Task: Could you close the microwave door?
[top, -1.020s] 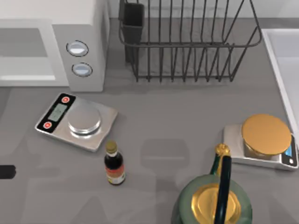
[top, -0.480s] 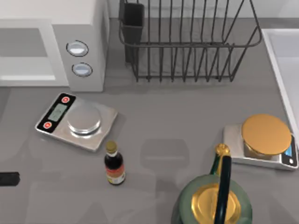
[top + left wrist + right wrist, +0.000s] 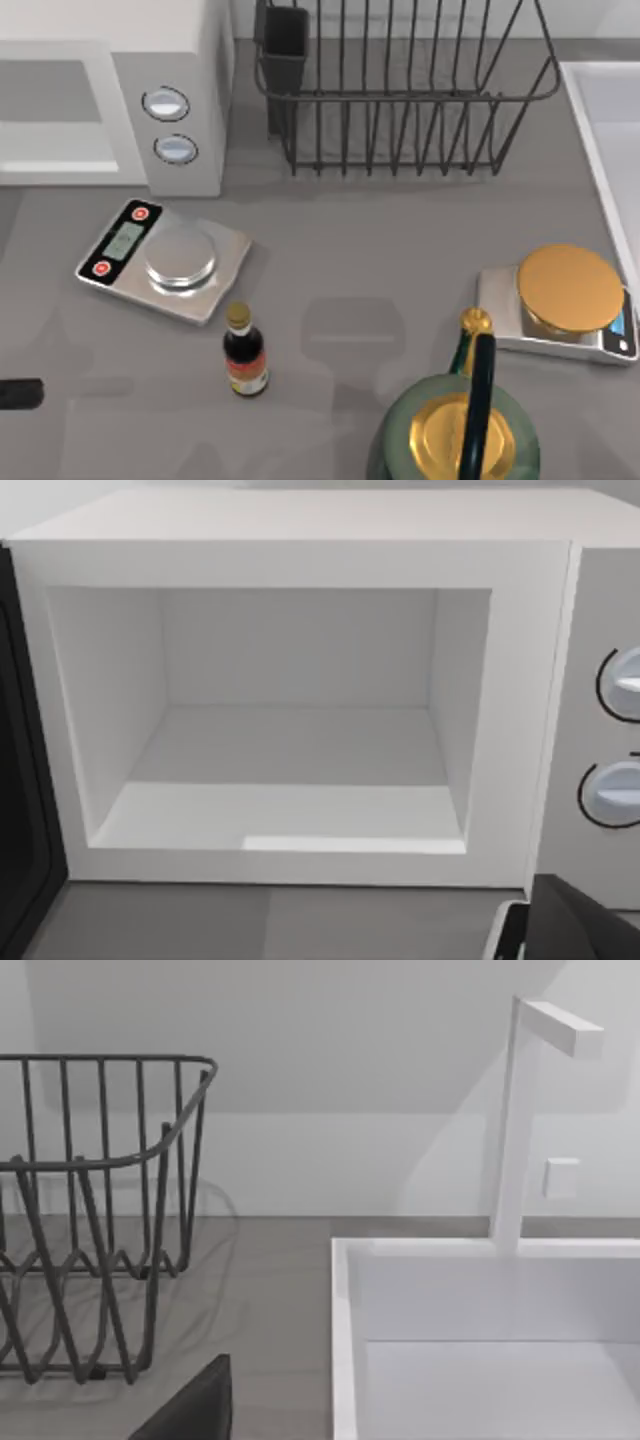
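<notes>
Left gripper [image 3: 18, 393]: dark sliver at the table's [image 3: 400, 260] left edge, facing the microwave; whether spread or pressed together cannot be told.

Microwave door [image 3: 22, 780]: dark panel swung out at the open side of the cavity, ahead of the left gripper and off to one side; standing open, well apart from the control strip.

Microwave [image 3: 110, 60]: white box at the far left corner, straight ahead of the left gripper; white cavity [image 3: 290, 750] bare and lit, light-grey control strip [image 3: 165, 125] with two round silvery knobs [image 3: 166, 103].

Silver kitchen scale [image 3: 165, 257]: between the left gripper and the control strip, lying at a slant, round steel pan on top, two red buttons at its display end.

Dark sauce bottle [image 3: 243, 352]: upright, gold cap, just beside the scale's near corner, to the right of the left gripper.

Black wire dish rack [image 3: 400, 90]: far edge, right of the microwave, with a dark cutlery cup at its left end.

Green kettle [image 3: 460, 430]: near edge, gold lid, dark handle arched over it.

Gold-topped scale [image 3: 565, 300]: just beyond the kettle.

White sink [image 3: 600, 120]: right edge, with an angular white tap [image 3: 515, 1130].

Right gripper [image 3: 190, 1405]: dark wedge facing the gap between rack and sink; grip cannot be told.
</notes>
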